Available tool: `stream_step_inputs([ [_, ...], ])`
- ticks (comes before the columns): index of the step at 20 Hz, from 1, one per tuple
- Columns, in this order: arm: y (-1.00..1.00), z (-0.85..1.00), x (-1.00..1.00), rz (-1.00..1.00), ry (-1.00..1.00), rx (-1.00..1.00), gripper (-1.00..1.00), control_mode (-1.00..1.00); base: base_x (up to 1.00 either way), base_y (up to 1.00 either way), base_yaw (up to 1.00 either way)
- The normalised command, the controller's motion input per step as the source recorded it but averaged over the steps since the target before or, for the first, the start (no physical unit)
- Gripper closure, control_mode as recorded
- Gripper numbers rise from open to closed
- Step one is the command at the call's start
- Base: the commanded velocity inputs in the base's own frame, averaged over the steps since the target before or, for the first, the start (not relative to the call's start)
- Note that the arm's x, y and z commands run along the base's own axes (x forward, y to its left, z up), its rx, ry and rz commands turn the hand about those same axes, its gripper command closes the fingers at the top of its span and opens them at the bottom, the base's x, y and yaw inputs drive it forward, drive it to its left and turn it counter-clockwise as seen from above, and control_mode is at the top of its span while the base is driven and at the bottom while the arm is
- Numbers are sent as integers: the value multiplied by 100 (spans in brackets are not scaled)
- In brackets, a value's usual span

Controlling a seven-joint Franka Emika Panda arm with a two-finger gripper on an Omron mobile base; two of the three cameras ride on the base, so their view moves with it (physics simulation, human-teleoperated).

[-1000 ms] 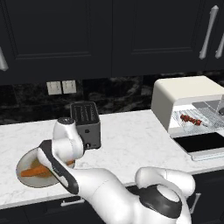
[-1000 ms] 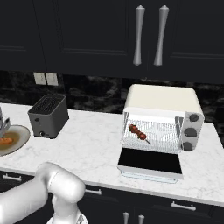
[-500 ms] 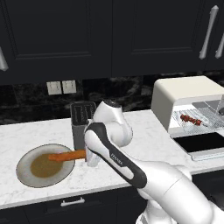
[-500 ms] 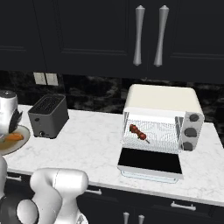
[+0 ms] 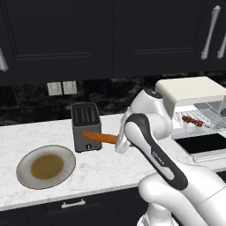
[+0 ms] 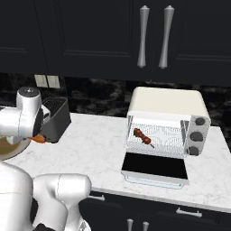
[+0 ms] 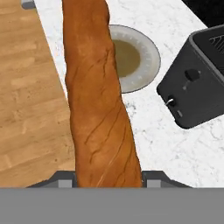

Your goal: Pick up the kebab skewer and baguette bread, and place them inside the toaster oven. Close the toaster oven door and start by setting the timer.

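The baguette bread hangs level above the counter in front of the slot toaster, with my gripper shut on its right end. In the hand view the loaf runs up from between the fingertips. Its tip peeks out beside the arm in the right base view. The kebab skewer lies on the wire rack inside the toaster oven. The toaster oven door is folded down flat and open. From the left side the skewer also shows on the rack.
A round plate with a brown centre lies on the counter at the left, nothing on it. The dark slot toaster stands just behind the baguette. Three knobs sit on the oven's right side. Dark cabinets hang above.
The arm has swung right from the plate toward the oven, carrying the baguette off the plate to a spot in front of the slot toaster. The skewer has stayed on the rack.
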Motion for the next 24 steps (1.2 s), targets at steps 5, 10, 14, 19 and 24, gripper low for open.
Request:
stream_step_inputs([
  [5, -100, 32, 0, -52, 1, 0, 100, -100, 0, 0, 0],
  [10, -100, 36, 0, -45, 1, 0, 100, -100, 0, 0, 0],
  [14, -100, 25, -1, -35, 0, 0, 100, -100, 0, 0, 0],
  [19, -100, 22, -15, -24, 5, 0, 100, -100, 0, 0, 0],
  [24, -100, 18, -24, -20, 0, 0, 100, -100, 0, 0, 0],
])
